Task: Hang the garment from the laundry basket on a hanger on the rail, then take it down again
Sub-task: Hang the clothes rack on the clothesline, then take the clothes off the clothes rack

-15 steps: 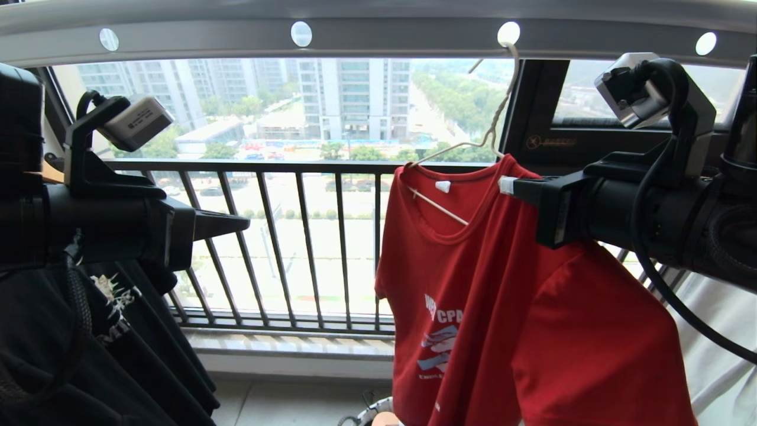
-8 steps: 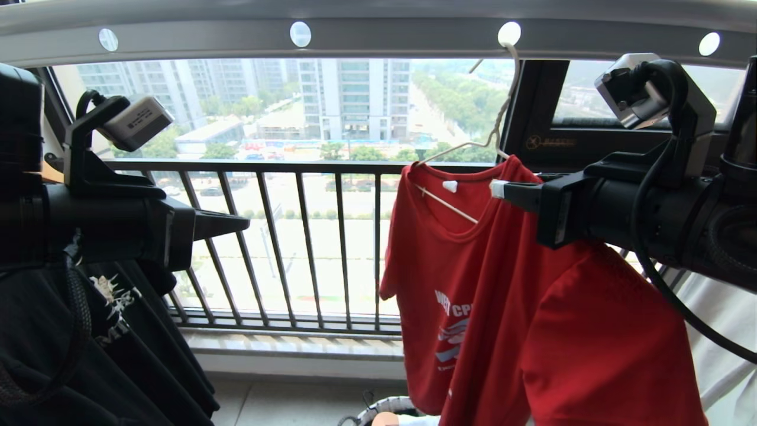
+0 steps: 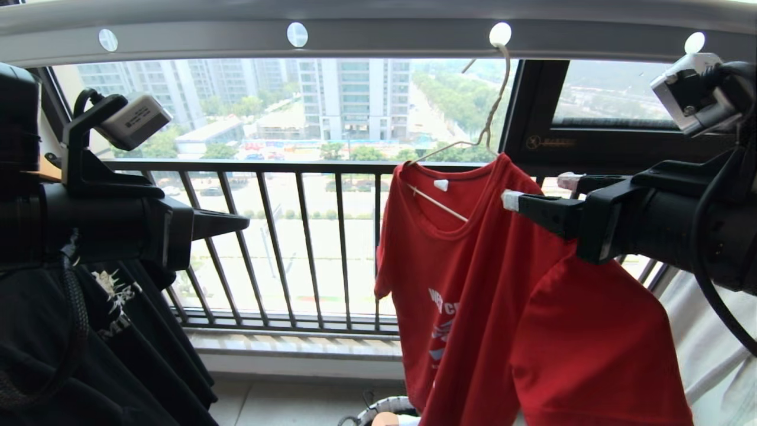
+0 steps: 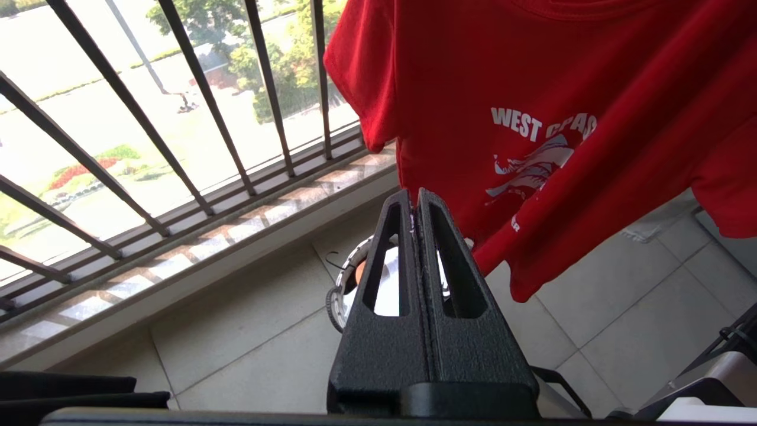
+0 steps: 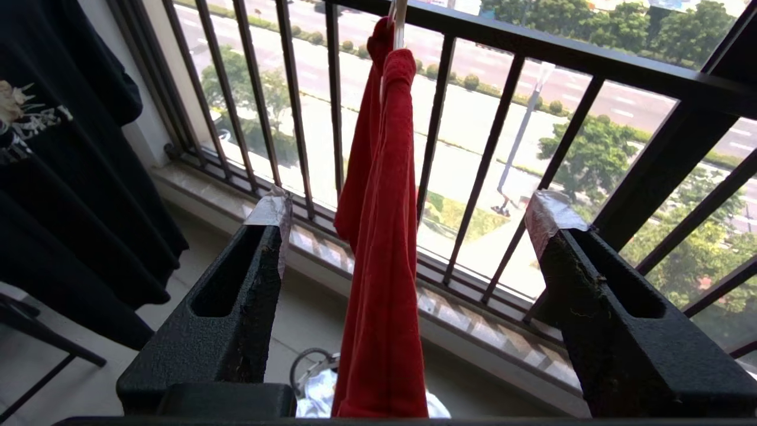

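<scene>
Red garment hem cut off | right gripper fingers wide | left gripper fingers pressed together

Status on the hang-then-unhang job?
Done: red T-shirt is on the white wire hanger, hooked into the rail. In hand: nothing; right gripper is open around the shirt, left gripper shut, idle. Left: taking it down.

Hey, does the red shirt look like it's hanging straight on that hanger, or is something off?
It hangs askew. The red T-shirt sits lopsided on the white wire hanger: one bare hanger arm shows slanting across the neck opening, and the shoulder nearest the open right gripper drapes forward in a bunched fold. The hook is through a hole in the rail.
</scene>
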